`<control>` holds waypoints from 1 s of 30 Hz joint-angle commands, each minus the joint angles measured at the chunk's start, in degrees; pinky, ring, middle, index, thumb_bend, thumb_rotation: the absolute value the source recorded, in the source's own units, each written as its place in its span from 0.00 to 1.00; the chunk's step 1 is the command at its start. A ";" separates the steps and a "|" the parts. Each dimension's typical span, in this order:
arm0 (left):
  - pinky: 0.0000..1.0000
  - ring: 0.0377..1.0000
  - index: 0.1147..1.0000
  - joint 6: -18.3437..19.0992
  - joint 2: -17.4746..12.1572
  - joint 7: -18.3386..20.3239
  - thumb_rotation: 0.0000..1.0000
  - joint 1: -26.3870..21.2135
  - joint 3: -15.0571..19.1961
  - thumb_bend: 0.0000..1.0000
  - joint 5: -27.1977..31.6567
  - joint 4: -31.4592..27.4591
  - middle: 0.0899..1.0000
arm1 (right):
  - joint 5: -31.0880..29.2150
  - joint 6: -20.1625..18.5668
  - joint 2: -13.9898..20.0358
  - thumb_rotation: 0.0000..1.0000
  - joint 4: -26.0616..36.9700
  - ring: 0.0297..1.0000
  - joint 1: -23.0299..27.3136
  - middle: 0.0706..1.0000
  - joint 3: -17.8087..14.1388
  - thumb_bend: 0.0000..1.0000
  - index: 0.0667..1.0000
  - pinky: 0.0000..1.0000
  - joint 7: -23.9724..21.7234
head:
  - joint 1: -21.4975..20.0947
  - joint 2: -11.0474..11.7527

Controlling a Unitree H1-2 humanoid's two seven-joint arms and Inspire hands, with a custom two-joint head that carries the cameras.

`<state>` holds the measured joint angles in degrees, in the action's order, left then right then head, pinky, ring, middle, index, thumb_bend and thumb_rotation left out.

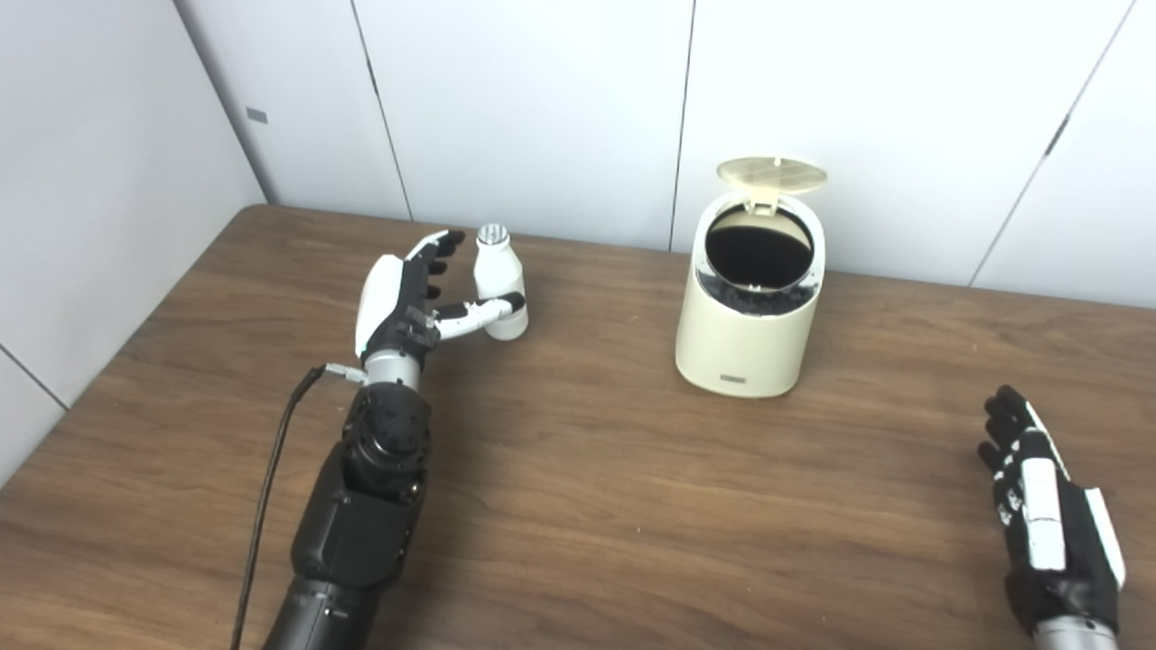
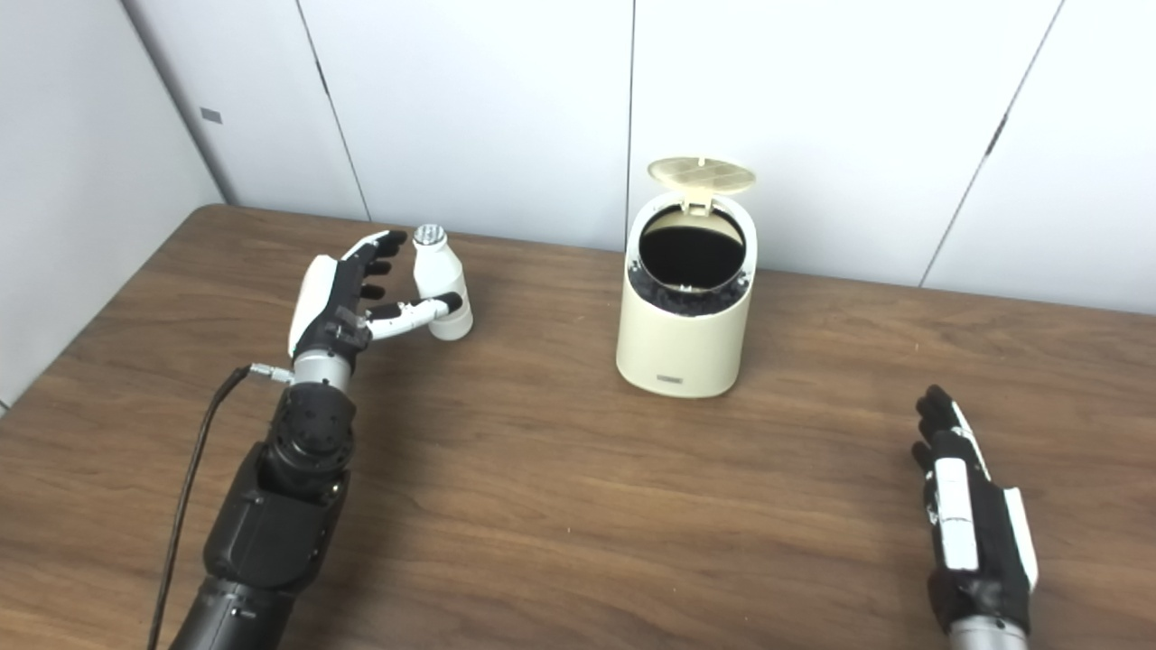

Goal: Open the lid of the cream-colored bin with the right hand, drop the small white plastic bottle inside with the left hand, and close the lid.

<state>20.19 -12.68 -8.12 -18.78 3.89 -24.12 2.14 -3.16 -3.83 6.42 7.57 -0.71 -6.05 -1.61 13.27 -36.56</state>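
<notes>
Left eye: my left robot hand (image 1: 404, 302) is spread around the upright bottle (image 1: 499, 283), thumb across its base, not yet clamped. Right eye: the bin (image 2: 682, 311), lid (image 2: 703, 175) up, lies rightward; my right robot hand (image 2: 975, 515) rests open, empty.

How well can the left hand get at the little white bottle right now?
Probably yes: the left hand is right beside the white bottle, thumb across its front, fingers spread, and nothing lies between them. It has not closed yet.
</notes>
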 commanded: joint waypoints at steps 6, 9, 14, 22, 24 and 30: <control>0.79 0.84 0.81 -0.55 -2.66 -0.19 0.28 -3.12 -1.51 0.88 -1.50 -0.54 0.83 | 0.09 0.54 -0.10 0.94 1.67 0.98 1.66 0.93 0.19 0.58 0.94 1.00 0.29 | -0.23 -0.06; 0.79 0.83 0.81 -0.52 -2.79 -0.20 0.28 -3.28 -1.75 0.89 -1.43 -0.30 0.82 | 0.43 0.99 0.04 0.95 1.36 0.98 1.74 0.94 0.43 0.56 0.95 1.00 0.19 | -0.35 -0.02; 0.77 0.82 0.80 -1.29 -2.92 -0.33 0.27 -3.35 -2.05 0.89 -1.27 0.11 0.81 | 0.52 1.32 0.04 0.95 0.92 0.97 1.91 0.94 0.49 0.57 0.95 0.99 0.33 | -0.48 -0.07; 0.77 0.81 0.78 -1.16 -2.92 -0.03 0.28 -3.42 -2.68 0.88 -1.13 0.01 0.80 | 0.51 1.13 -0.13 0.95 0.93 0.96 1.98 0.93 0.61 0.58 0.94 0.98 0.59 | -0.78 -0.09; 0.75 0.80 0.77 -1.24 -2.82 -0.01 0.27 -3.38 -2.96 0.88 -1.23 0.04 0.79 | 0.44 1.02 -0.33 0.94 1.04 0.96 1.86 0.93 0.63 0.58 0.94 0.99 0.77 | -0.96 -0.12; 0.76 0.81 0.77 -1.48 -2.57 0.06 0.26 -3.40 -3.42 0.86 -0.77 0.44 0.80 | 1.62 1.14 0.30 0.97 1.57 0.96 1.75 0.92 1.00 0.55 0.94 0.98 0.96 | -1.22 -0.25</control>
<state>20.18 -14.37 -7.59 -19.34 0.20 -24.59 3.50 -2.25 -3.95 6.24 7.38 -0.23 -5.21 -0.62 12.04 -36.83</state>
